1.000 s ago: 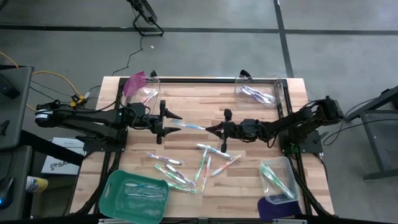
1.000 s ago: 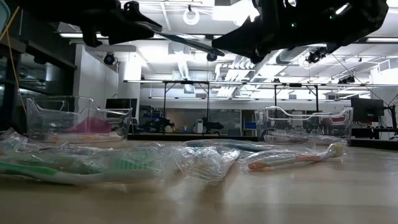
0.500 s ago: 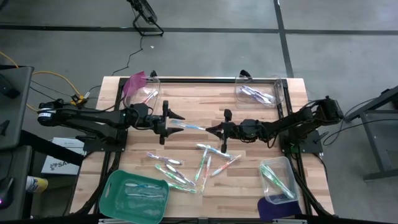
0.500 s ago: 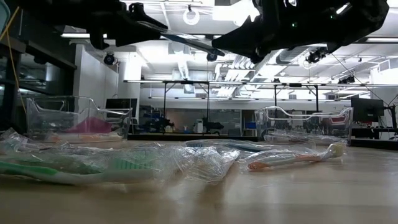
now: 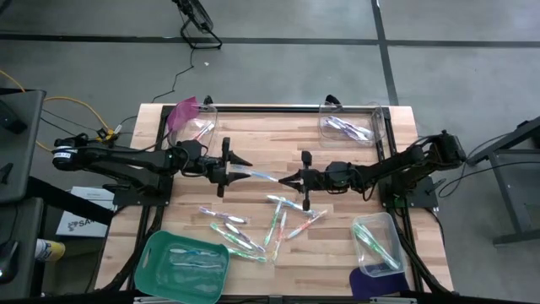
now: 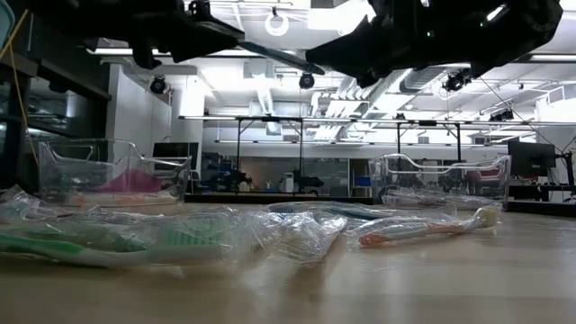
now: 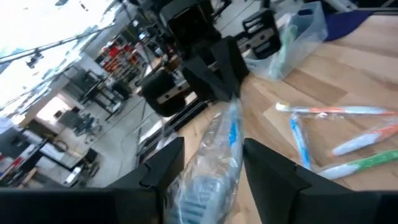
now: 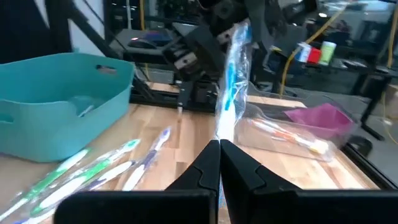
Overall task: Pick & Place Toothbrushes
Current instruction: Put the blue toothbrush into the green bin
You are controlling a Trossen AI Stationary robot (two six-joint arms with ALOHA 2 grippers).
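Table (image 5: 337, 253): your wooden work surface.
Teal tray (image 5: 160, 257): near-left corner.
Left gripper (image 5: 226, 167): fingers apart around one end of the wrapped blue toothbrush (image 5: 256, 173), held above mid-table.
Right gripper (image 5: 302, 180): fingers pinched together on its other end.
Loose toothbrushes (image 5: 274, 221): you see them scattered on the wood below.
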